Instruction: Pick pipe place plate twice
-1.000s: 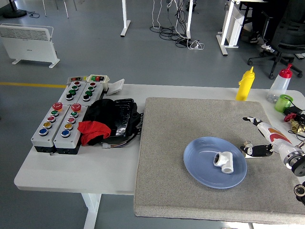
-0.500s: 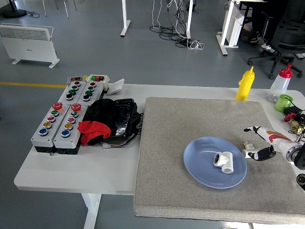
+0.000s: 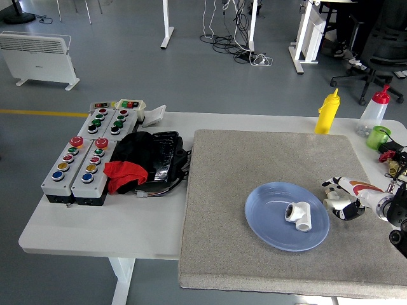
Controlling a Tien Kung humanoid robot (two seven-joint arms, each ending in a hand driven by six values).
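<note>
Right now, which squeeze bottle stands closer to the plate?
The yellow bottle, at the mat's far edge; the clear red-capped bottle stands farther right, away from the blue plate.

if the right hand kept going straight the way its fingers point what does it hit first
Probably the white pipe fitting on the mat, since the right hand points left toward it; the blue plate lies farther on. Depth is uncertain.
</note>
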